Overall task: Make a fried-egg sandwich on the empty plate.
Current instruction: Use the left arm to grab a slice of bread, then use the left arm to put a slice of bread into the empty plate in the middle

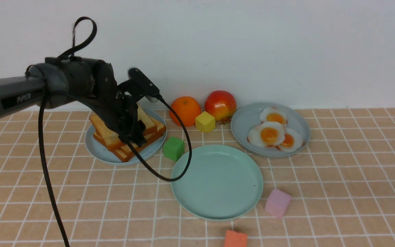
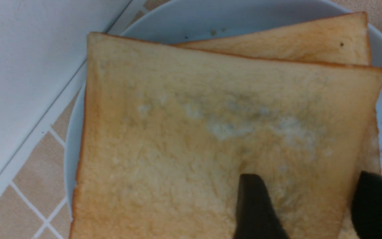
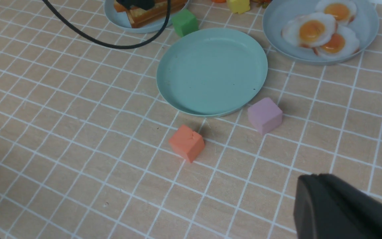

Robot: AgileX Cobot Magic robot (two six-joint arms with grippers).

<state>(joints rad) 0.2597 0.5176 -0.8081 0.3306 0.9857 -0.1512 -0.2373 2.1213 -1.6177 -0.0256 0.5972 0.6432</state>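
- My left gripper (image 2: 307, 179) sat on the toast stack (image 1: 149, 127) in the light-blue plate (image 1: 98, 151), jaws apart, straddling the top slice's edge.
- The mint-green plate (image 1: 218, 181) lay empty in the middle, nearer me.
- Three fried eggs (image 1: 269, 134) overlapped in the grey-blue plate (image 1: 242, 120).
- My right gripper (image 3: 337, 205) showed only a dark corner; I couldn't tell its grip.

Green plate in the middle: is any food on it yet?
Empty. The green plate shows only bare surface; toast and eggs sit elsewhere.
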